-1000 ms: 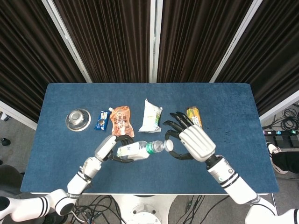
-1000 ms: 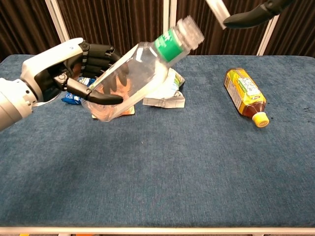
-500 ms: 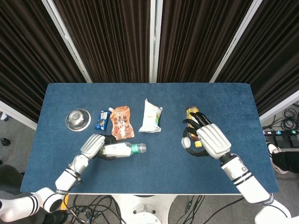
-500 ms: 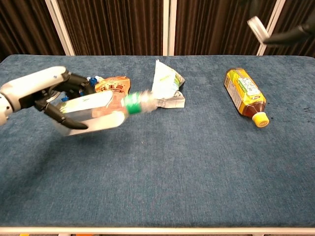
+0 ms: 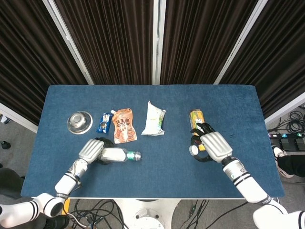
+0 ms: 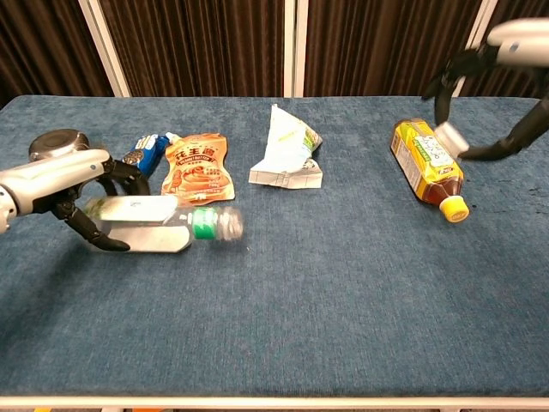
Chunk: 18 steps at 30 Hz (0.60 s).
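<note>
Both robot hands clamped: left (image 6: pixel 81 184) grips bottle (image 6: pixel 159 223) (near front edge), right (image 5: pixel 209 147) pinches cap (image 6: pixel 449 137).

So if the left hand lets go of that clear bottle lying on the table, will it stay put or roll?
The clear bottle lies on its side in the left hand, so it may roll, though its flattish sides should slow it. It looks empty, so probably light and easily nudged. The right hand seems to hold its cap, so any leftover liquid could spill.

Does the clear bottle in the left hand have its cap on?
No: the clear bottle in the left hand shows an open neck, while the right hand pinches the white cap.
</note>
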Available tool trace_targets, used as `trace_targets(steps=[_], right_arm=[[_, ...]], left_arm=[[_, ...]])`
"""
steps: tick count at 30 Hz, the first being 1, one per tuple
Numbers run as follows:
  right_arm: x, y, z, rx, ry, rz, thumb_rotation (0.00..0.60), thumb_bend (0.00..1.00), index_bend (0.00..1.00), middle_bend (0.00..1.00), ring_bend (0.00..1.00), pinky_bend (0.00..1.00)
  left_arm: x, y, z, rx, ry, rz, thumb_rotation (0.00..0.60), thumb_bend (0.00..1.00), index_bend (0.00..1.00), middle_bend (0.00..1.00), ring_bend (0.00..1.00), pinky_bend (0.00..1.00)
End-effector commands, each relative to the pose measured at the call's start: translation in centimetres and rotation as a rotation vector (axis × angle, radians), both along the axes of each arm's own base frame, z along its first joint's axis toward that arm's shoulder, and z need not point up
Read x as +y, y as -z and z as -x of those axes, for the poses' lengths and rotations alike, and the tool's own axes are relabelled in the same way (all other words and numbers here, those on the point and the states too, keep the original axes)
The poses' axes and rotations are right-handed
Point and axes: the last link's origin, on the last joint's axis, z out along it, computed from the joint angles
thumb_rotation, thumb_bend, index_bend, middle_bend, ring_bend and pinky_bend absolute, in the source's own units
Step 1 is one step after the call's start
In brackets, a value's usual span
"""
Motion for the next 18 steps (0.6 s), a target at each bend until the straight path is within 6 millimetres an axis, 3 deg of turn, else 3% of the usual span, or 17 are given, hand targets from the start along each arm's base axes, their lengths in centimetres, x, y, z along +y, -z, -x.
trace_targets(steps=[1, 7, 12, 18], right_arm=[[-0.5, 2.4, 1.0, 0.062, -0.004, -0.030, 0.600, 0.29, 0.62, 0.19, 0.00, 0.00], [-1.3, 6.3, 1.4, 0.152, -0.055, -0.047, 0.600, 0.29, 0.61, 0.18, 0.00, 0.00], [-1.9, 9.2, 1.6, 0.250, -0.117, -0.047, 0.600, 0.29, 0.57, 0.17, 0.00, 0.00], [-1.5, 11.6, 2.2, 0.320, -0.156, -0.054, 0.600, 0.29, 0.39, 0.13, 0.00, 0.00]], left_arm=[[-0.4, -0.9, -0.5, -0.013, 0.019, -0.018, 0.600, 0.18, 0.26, 0.23, 0.15, 0.23], [-1.2, -3.4, -1.1, -0.066, 0.038, -0.095, 0.600, 0.18, 0.24, 0.22, 0.13, 0.22], [-1.7, -6.6, -0.2, -0.090, 0.024, -0.197, 0.600, 0.17, 0.24, 0.22, 0.13, 0.22], [-2.5, -9.9, 1.8, -0.082, -0.021, -0.289, 0.600, 0.16, 0.24, 0.22, 0.13, 0.22]])
